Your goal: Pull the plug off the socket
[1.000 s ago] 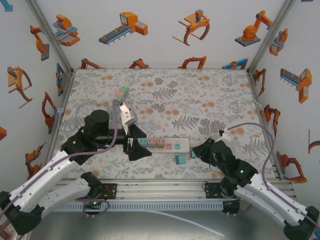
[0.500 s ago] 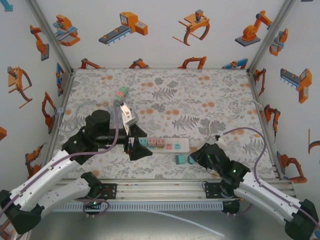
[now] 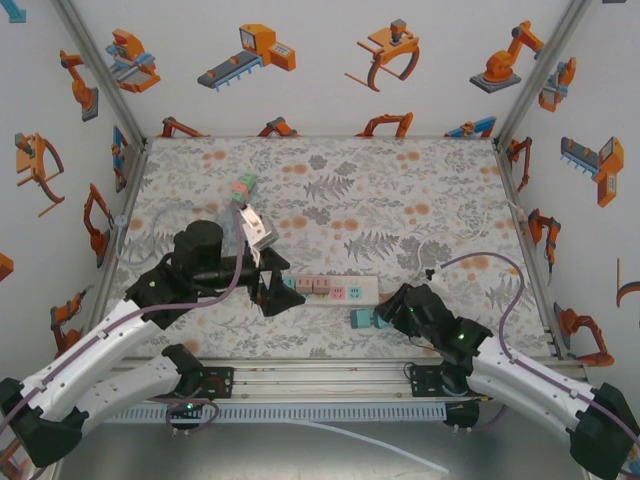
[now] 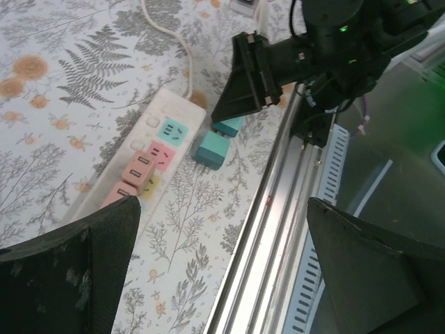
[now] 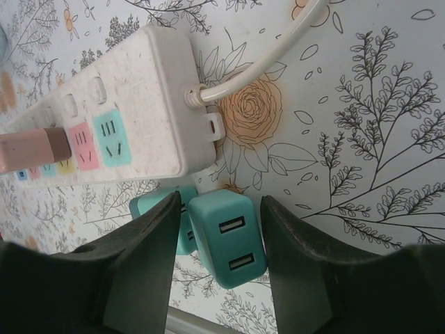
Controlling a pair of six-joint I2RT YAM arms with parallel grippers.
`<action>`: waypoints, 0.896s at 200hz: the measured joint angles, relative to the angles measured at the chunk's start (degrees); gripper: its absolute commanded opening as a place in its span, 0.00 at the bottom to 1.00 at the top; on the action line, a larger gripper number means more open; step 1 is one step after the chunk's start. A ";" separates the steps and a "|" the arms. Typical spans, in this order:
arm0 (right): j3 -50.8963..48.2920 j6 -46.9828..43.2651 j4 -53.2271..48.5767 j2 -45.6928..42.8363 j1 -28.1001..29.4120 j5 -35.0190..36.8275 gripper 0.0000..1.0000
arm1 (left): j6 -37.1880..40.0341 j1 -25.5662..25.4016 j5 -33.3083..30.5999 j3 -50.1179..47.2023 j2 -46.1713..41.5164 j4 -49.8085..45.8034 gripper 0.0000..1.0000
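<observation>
**Teal plug off the strip, lying between slack right fingers**

Floral-printed cloth, grey ferns and orange blooms, covers the table [image 3: 400,190]. At the left, the left gripper [image 3: 278,295] hovers at the left end of the power strip, its broad matte-black fingers spread wide with nothing between them.

Centre, the power strip [image 3: 335,290] is a long, round-cornered bar of cream, speckled plastic lying flat on the cloth. Its socket faces are tinted pink, yellow and teal, and boxy pink plugs [image 3: 312,284] sit in the sockets toward its left end. A white cord [image 5: 264,59] leaves its right end.

Just in front of that right end lies the plug [image 5: 228,240], out of any socket and resting on the table. It is a smooth teal cube with softened edges and two slim rectangular ports on the face turned to the right wrist camera. A second teal block [image 5: 154,207] lies touching or nearly touching it on the left.

Rightmost, the right gripper [image 5: 221,205] straddles the plug, one dark finger close on each side. The jaws are slightly parted, with a sliver of cloth showing beside one finger, so the plug sits loosely between them rather than clamped.
</observation>
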 measured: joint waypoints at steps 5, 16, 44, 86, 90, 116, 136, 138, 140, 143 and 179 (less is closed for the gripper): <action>0.09 -0.02 -0.33 -0.26 0.00 0.07 0.53 | -0.02 0.00 -1.09 -0.04 -0.15 -0.33 0.97; 0.37 0.02 -1.46 -1.01 0.00 0.46 0.54 | -0.04 -0.02 -4.33 -0.04 -0.35 -1.16 0.97; 1.01 0.15 -4.15 -3.32 0.00 1.79 0.56 | -0.50 -0.11 -15.69 -0.15 -0.33 -3.63 0.97; 3.26 0.07 -7.45 -6.01 0.00 4.04 0.56 | -2.23 -0.11 -29.29 -2.29 -1.20 -5.77 0.97; 3.67 -0.04 -7.76 -6.23 0.00 4.33 0.56 | -2.36 -0.09 -30.05 -2.43 -1.42 -5.99 0.97; 7.32 -2.03 -8.83 -7.02 0.00 6.10 0.57 | -3.15 -0.11 -34.42 -3.17 -3.45 -6.69 0.97; 11.39 -6.75 -8.39 -7.02 0.00 8.57 0.57 | -4.00 -0.09 -37.68 -3.98 -5.11 -6.71 0.97; 11.85 -7.54 -8.24 -7.02 0.00 8.85 0.57 | -4.00 -0.11 -37.94 -4.04 -5.22 -6.71 0.97; 12.17 -8.09 -8.09 -6.99 0.00 9.07 0.57 | -4.11 -0.09 -38.25 -4.15 -5.35 -6.71 0.97; 12.76 -9.27 -7.69 -6.93 0.00 9.42 0.57 | -4.22 -0.09 -38.66 -4.28 -5.53 -6.71 0.97; 15.89 -26.97 3.63 -4.50 0.00 10.84 0.59 | -5.27 -0.07 -42.36 -5.57 -6.12 -6.75 0.97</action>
